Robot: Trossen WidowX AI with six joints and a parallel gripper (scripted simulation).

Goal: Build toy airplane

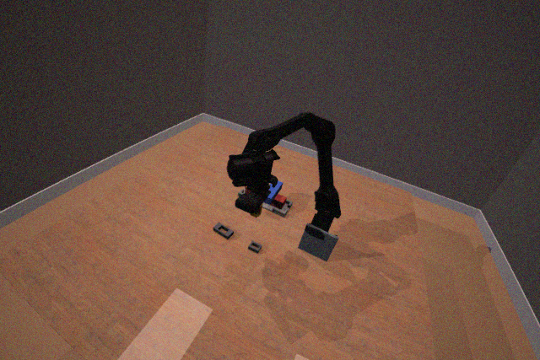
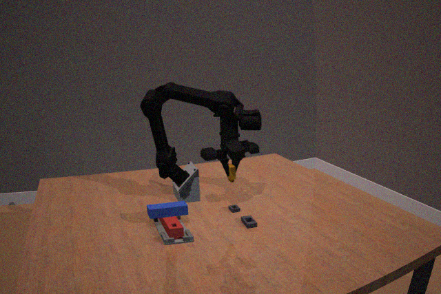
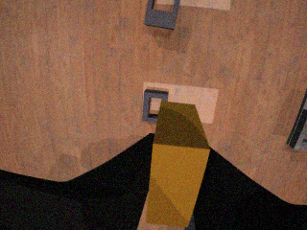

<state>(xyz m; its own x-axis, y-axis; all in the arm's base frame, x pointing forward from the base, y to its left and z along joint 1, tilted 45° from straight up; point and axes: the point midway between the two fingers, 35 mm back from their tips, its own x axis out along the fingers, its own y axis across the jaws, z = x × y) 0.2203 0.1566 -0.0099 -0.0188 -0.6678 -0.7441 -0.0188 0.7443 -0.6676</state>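
My fingers clamped on small yellow block-shaped tail fin, hanging above wooden counter, centre of exterior view. Fin looks rigid, light, smooth-sided; could slip or twist, so grip stays high, tab end free below. Red block fuselage seated in grey cradle, lower left of exterior view, blue bar wing already across it. Tail socket open.

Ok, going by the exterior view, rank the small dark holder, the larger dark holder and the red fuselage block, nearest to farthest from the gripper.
From the gripper, shut on the yellow tail fin:
1. Small dark square holder, just below it.
2. Larger dark rectangular holder, further forward.
3. Red fuselage block, off to the left in the grey jig.
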